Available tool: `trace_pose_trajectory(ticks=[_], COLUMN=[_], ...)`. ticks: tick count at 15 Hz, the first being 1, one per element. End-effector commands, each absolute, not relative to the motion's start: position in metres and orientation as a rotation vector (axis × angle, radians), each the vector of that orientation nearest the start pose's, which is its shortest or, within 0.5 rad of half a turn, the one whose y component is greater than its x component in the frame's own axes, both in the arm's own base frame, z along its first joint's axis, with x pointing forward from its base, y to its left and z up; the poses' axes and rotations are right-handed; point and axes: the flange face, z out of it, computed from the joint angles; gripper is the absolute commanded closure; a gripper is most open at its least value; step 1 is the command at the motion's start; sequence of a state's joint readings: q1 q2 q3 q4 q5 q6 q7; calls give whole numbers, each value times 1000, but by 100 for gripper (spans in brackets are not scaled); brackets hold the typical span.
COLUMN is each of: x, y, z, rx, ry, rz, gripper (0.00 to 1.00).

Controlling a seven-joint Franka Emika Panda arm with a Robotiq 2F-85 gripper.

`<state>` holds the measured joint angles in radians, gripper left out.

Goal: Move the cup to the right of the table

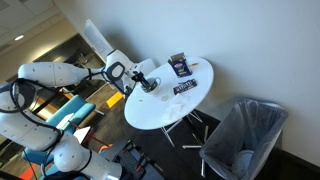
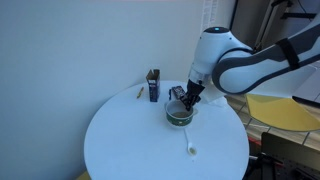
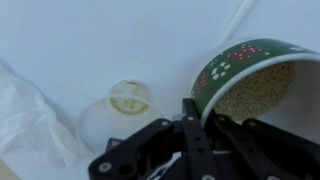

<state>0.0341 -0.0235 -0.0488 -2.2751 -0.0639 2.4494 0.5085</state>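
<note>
Bright, soft and even in both exterior views, though grainy. Mild sheen on the table (image 2: 125, 140) around the pincer (image 2: 186, 101), with faint shadow just beneath it. Blurred in the wrist view: out of focus at the pincer's linkage, washed-out white above.

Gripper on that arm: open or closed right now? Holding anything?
Gripper: looks closed, pinching the rim of the green bowl; the cup sits beside it, not held.
</note>
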Motion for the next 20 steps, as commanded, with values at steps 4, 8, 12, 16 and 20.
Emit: trace_pose_trajectory(ticks=[4, 8, 12, 16, 20], x=[536, 541, 545, 547, 553], y=[-5, -5, -6, -6, -7], z=[393, 387, 382, 380, 382], rx=[-2979, -2986, -2991, -2987, -2955], ry=[776, 788, 789, 794, 828], rz=[-397, -370, -357, -367, -407], gripper=[97, 97, 97, 97, 97])
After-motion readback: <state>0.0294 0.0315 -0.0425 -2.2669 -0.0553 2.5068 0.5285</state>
